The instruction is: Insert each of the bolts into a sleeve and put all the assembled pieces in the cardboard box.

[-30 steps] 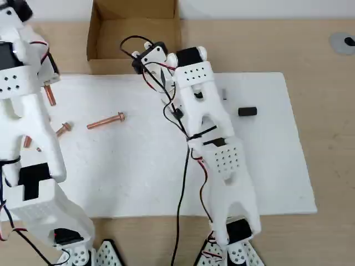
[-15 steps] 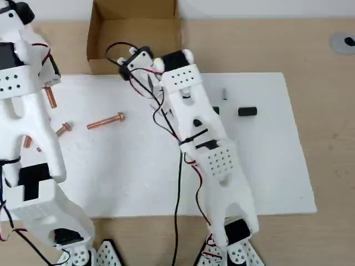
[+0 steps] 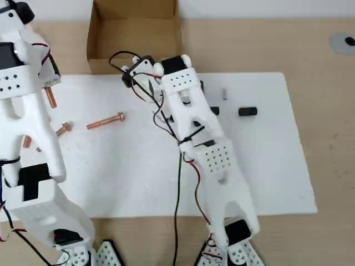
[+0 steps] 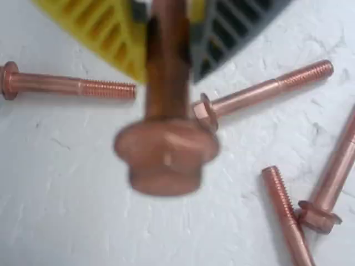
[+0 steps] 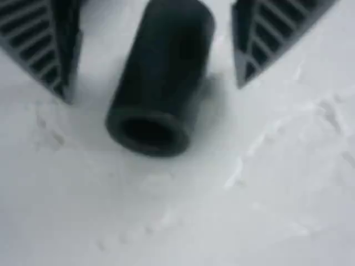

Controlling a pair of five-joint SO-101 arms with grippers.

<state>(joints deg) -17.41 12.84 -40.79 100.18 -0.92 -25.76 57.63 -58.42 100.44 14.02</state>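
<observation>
Sleeve (image 5: 158, 72) on mat (image 5: 277, 194), right tool (image 5: 154, 91) astride

The open cardboard box (image 3: 133, 33) stands at the far edge of the mat (image 3: 266, 166). One copper flanged bolt (image 4: 166, 155) is clamped by its shank in the left gripper (image 4: 166, 55). Four more bolts (image 4: 66, 87) lie scattered on the mat. A black sleeve (image 5: 161, 72) lies on its side between the right gripper's (image 5: 155, 91) spread jaws. A second sleeve (image 3: 247, 111) lies on the mat's right part.
</observation>
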